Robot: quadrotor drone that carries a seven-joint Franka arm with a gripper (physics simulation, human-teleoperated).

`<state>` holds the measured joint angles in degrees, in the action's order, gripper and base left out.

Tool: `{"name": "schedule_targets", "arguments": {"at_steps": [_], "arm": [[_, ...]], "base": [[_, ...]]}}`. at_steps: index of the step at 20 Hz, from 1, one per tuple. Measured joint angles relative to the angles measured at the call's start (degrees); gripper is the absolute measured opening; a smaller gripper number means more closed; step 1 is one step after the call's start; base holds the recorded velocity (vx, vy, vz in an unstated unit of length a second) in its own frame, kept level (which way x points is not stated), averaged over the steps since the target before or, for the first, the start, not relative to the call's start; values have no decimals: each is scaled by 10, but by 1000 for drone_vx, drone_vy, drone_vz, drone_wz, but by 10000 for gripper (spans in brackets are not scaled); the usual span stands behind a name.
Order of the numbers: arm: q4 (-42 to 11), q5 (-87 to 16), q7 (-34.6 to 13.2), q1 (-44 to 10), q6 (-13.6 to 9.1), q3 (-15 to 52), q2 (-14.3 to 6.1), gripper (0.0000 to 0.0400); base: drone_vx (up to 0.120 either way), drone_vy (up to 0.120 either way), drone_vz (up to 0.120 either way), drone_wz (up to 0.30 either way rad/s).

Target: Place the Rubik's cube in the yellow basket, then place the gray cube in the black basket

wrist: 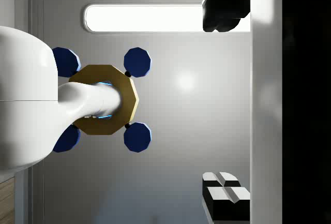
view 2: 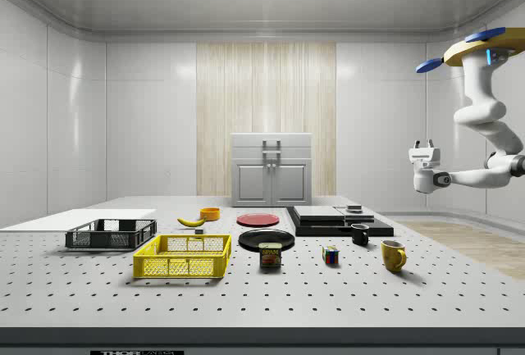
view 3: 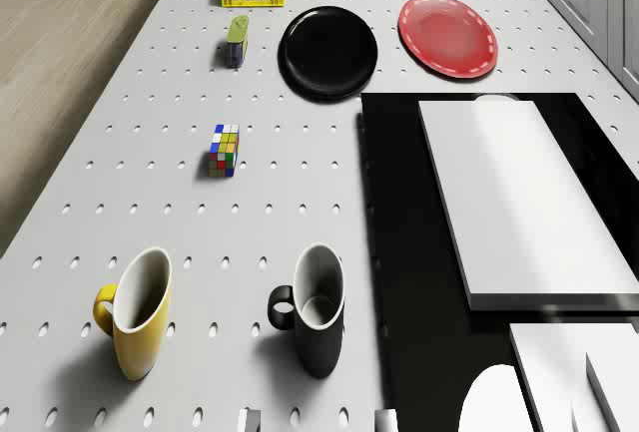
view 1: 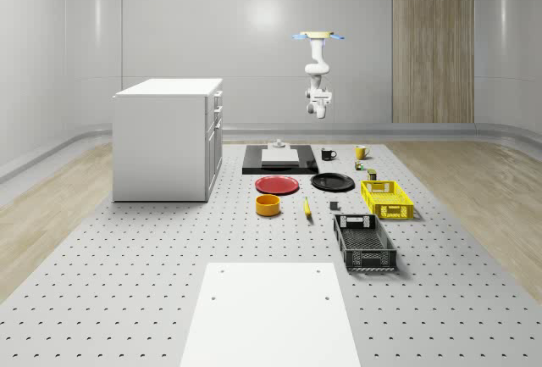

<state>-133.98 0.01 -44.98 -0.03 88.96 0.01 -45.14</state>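
Rubik's cube [view 3: 224,150] on table [view 1: 127,248], well below and ahead of gripper [view 2: 424,149], near can [view 3: 236,40]. Likely light, rigid, slick-faced; pinch opposite flat sides. Drone [view 1: 318,36] hovers high over table's far end. Gripper empty; finger opening: cannot tell.

The drone [view 1: 319,36] hovers high, arm folded, gripper [view 2: 424,145] pointing upward.

Rubik's cube [view 3: 224,150] rests on table; yellow basket [view 2: 182,256] beside black basket [view 2: 111,234].

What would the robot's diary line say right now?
drone: hovering beyond table's far end | gripper: high, empty | Rubik's cube: on table | yellow basket: empty
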Motion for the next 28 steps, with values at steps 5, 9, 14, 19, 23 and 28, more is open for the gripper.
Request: {"name": "schedule_targets", "arguments": {"at_steps": [5, 9, 14, 19, 23, 28], "arm": [[61, 0, 1, -1, -48, 1, 11, 400], [108, 1, 1, -2, -77, 1, 27, 400], [148, 1, 1, -3, -100, 2, 42, 400], [164, 1, 2, -3, -108, 2, 48, 400], [168, 1, 2, -4, -109, 2, 49, 400], [169, 1, 2, -4, -109, 2, 48, 400]], "base": [[0, 0, 0, 0], [0, 0, 0, 0], [0, 0, 0, 0], [0, 96, 0, 0], [0, 120, 0, 0], [0, 120, 0, 0]]}}
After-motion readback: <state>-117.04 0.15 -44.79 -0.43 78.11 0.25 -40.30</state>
